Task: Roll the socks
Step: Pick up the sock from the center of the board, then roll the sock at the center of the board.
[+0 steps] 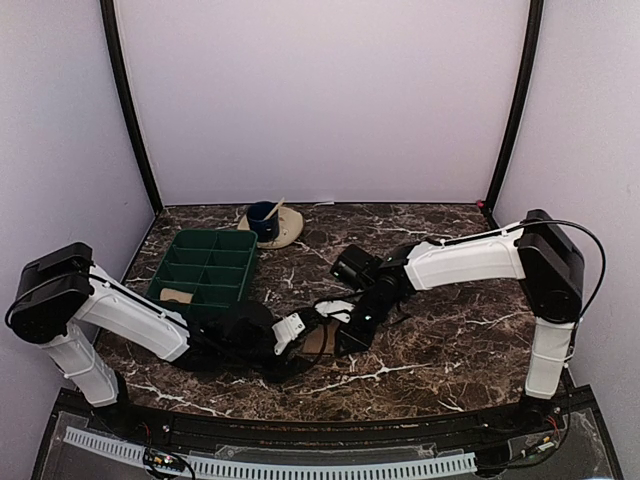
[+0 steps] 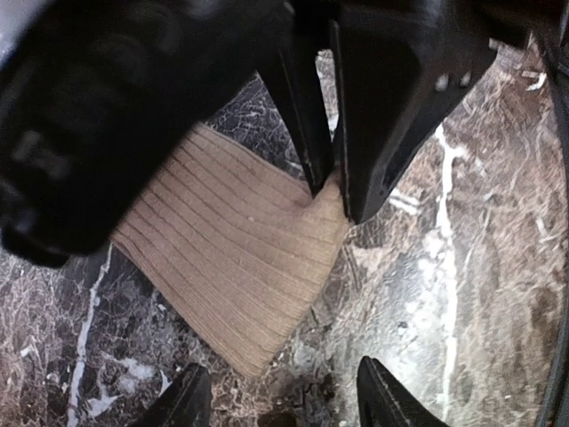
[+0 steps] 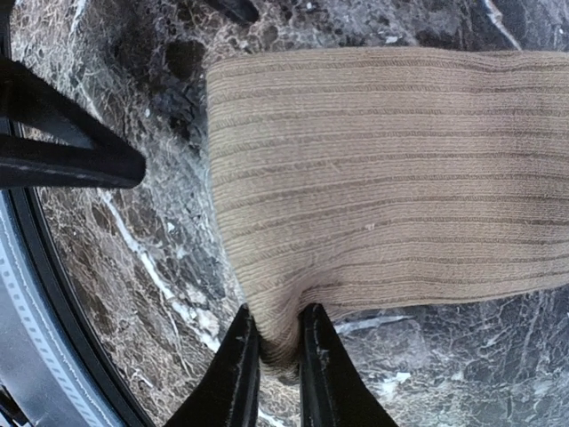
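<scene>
One tan ribbed sock [image 3: 382,169] lies flat on the marble table; it also shows in the left wrist view [image 2: 231,258] and partly between the arms from above [image 1: 322,342]. My right gripper [image 3: 277,351] is shut on the sock's near edge, bunching the cloth between its fingers [image 2: 356,169]. My left gripper [image 2: 280,405] is open, just off the sock's corner and not touching it. From above both grippers meet at the table's middle: the left [image 1: 308,328] and the right [image 1: 355,332]. A short tan roll [image 1: 176,294] lies in a green tray compartment.
A green compartment tray [image 1: 205,262] stands left of the middle, close behind the left arm. A beige saucer with a blue cup [image 1: 270,222] stands at the back. Purple walls close the table in on three sides.
</scene>
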You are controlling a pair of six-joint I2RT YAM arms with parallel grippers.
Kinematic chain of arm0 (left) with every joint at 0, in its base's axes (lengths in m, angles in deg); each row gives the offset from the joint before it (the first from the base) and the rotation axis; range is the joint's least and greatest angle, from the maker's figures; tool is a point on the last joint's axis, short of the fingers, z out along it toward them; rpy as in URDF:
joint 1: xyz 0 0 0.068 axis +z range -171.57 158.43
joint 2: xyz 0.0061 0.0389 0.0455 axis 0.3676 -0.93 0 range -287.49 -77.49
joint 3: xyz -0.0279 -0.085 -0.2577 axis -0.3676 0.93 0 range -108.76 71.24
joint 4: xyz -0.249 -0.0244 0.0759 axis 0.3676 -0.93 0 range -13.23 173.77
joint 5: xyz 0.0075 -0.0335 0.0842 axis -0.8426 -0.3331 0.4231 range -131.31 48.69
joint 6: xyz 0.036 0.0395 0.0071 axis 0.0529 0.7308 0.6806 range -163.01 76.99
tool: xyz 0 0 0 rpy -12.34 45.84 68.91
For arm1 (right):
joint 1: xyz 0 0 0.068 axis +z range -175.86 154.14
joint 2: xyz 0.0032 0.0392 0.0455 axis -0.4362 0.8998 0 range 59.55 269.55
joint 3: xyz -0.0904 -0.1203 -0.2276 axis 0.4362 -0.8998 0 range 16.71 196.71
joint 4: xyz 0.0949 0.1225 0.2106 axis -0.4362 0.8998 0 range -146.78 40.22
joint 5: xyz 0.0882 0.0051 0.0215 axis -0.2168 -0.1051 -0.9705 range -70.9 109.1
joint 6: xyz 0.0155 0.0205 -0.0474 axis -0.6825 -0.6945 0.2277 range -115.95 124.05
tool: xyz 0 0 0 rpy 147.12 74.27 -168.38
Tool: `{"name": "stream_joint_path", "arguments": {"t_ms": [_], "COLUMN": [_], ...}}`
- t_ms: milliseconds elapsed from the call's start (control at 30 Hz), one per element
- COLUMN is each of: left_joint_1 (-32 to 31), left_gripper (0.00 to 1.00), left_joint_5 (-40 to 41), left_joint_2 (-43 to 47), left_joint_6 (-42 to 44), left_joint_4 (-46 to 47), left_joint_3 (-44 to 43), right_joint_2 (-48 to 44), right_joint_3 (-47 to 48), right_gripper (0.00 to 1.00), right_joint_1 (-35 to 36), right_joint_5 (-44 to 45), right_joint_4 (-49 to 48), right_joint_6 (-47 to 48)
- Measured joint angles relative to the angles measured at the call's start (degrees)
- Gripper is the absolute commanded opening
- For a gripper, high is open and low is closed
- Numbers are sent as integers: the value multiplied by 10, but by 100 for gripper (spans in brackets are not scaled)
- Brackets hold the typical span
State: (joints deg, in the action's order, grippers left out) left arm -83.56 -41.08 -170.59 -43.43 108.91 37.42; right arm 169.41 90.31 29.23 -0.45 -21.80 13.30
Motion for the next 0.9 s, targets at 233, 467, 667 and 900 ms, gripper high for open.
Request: {"name": "stream_joint_path", "arguments": {"t_ms": [233, 467, 667, 900], "left_joint_1": [-32, -42, -51, -61], "left_gripper": [59, 58, 55, 52], "left_joint_5": [89, 130, 137, 138], "left_joint_2": [-22, -28, -40, -48], "left_joint_6": [61, 108, 133, 151], "left_joint_4": [17, 41, 49, 47], "left_joint_3": [-9, -21, -28, -28], "right_joint_2": [3, 9, 12, 12], "right_joint_3": [6, 11, 12, 16], "right_gripper": [15, 15, 15, 14], "right_joint_1": [-2, -4, -6, -12], "right_joint_5": [-23, -37, -43, -49], "right_joint_4": [16, 24, 28, 30], "right_joint_6": [2, 5, 7, 8]}}
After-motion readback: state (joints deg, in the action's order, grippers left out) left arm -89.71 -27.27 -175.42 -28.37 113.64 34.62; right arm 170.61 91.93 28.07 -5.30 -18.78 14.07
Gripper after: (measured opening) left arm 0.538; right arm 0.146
